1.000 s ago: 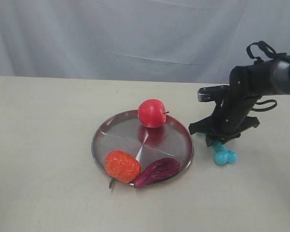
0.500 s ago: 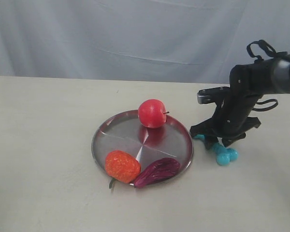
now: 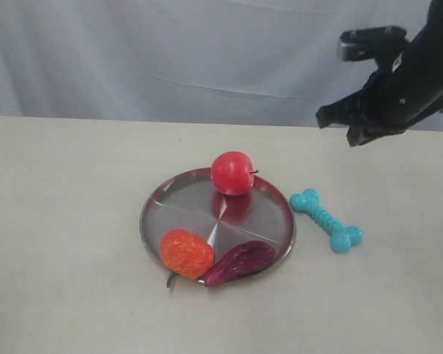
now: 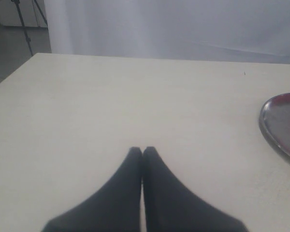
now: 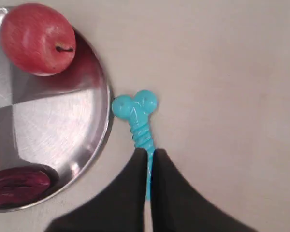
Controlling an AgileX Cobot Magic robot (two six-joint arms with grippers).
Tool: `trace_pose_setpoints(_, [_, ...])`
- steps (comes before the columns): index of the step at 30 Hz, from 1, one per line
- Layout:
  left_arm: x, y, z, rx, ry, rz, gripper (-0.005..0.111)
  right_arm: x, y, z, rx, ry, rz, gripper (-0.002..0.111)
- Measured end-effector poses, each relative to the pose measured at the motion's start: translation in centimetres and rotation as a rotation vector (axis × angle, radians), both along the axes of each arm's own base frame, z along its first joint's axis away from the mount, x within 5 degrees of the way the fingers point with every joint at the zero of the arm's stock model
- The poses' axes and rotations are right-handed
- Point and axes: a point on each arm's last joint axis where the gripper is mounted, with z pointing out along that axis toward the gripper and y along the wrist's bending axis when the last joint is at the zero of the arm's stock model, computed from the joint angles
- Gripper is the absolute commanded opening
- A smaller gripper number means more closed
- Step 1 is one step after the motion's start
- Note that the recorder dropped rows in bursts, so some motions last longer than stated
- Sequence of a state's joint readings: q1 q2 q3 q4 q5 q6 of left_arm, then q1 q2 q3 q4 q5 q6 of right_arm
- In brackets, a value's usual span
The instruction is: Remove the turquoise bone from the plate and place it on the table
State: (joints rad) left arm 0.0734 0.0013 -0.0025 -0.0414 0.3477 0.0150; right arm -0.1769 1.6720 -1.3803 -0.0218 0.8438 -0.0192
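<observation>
The turquoise bone (image 3: 326,220) lies flat on the beige table (image 3: 74,221), just right of the silver plate (image 3: 199,210) and clear of its rim. My right gripper (image 3: 340,127) hangs high above it, shut and holding nothing. In the right wrist view the bone (image 5: 135,108) shows far below the closed right gripper (image 5: 149,153), beside the plate (image 5: 53,130). In the left wrist view my left gripper (image 4: 142,151) is shut and empty over bare table, with the plate's edge (image 4: 280,125) off to one side. The exterior view does not show it.
On the plate sit a red apple (image 3: 232,172) at the back, an orange-red fruit (image 3: 186,253) at the front left and a purple vegetable (image 3: 240,262) at the front right. A pale curtain hangs behind the table.
My right gripper has let go of the bone and risen well above the table. The bone now lies uncovered on the table beside the plate.
</observation>
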Motion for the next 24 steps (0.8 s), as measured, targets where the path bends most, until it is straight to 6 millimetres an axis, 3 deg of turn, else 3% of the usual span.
trace_pose_setpoints(6, [0.0, 0.0, 0.0, 0.0, 0.0, 0.0, 0.0, -4.9, 1.0, 7.5, -0.039, -0.215, 0.005, -0.001])
trace_pose_setpoints(9, [0.0, 0.0, 0.0, 0.0, 0.0, 0.0, 0.0, -8.5, 1.9, 11.1, -0.059, -0.384, 0.008, -0.001])
trace_pose_setpoints(11, [0.0, 0.0, 0.0, 0.0, 0.0, 0.0, 0.0, -12.0, 2.8, 13.5, -0.073, -0.536, 0.015, -0.001])
trace_pose_setpoints(13, [0.0, 0.0, 0.0, 0.0, 0.0, 0.0, 0.0, -17.1, 3.8, 15.8, -0.086, -0.709, 0.018, -0.001])
trace_pose_setpoints(15, [0.0, 0.0, 0.0, 0.0, 0.0, 0.0, 0.0, -20.2, 4.3, 16.5, -0.091, -0.786, 0.016, -0.001])
trace_pose_setpoints(17, [0.0, 0.0, 0.0, 0.0, 0.0, 0.0, 0.0, -25.1, 4.8, 17.0, -0.123, -0.902, 0.01, -0.001])
trace_pose_setpoints(19, [0.0, 0.0, 0.0, 0.0, 0.0, 0.0, 0.0, -28.5, 5.2, 16.7, -0.146, -0.977, 0.001, -0.001])
trace_pose_setpoints(24, [0.0, 0.0, 0.0, 0.004, 0.0, 0.0, 0.0, -34.9, 6.1, 15.8, -0.136, -1.118, -0.016, -0.001])
